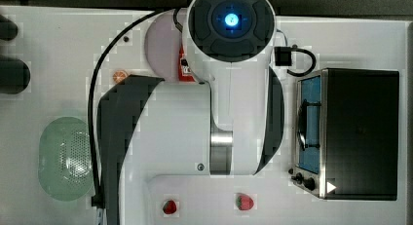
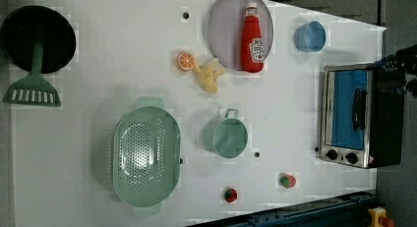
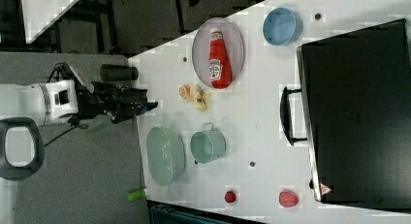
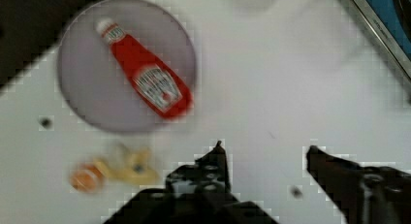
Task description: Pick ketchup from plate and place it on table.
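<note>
White table: one ketchup, one plate, two strawberries.

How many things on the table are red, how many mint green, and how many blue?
Red: 3, the ketchup and two strawberries.
Mint green: 3, the colander, the pot and the spatula.
Blue: 1, the bowl.
Total: 7.

You see a grey floor spreading beside the bench in the right view, a second white tabletop beyond that floor, and dark frames just beside that tabletop.
</note>
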Controlling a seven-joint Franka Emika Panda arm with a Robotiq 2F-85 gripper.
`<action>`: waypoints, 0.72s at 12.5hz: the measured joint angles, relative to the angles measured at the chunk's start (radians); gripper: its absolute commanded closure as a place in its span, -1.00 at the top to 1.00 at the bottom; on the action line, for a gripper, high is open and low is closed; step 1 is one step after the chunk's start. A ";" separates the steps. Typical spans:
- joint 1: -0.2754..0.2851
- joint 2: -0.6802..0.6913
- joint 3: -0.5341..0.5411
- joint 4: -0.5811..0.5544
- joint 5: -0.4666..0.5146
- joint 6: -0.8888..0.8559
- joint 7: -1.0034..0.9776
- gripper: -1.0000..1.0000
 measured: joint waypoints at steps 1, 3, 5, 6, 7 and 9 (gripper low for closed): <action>-0.037 -0.035 0.033 -0.029 0.008 -0.084 0.006 0.58; -0.059 -0.113 0.039 -0.081 0.027 -0.152 0.007 0.99; -0.075 -0.144 0.039 -0.064 0.031 -0.143 0.007 1.00; -0.080 -0.136 0.039 -0.048 0.038 -0.114 0.007 1.00; -0.082 -0.117 0.042 -0.032 0.044 -0.082 0.006 1.00; -0.083 -0.051 0.059 -0.015 0.040 -0.029 0.005 1.00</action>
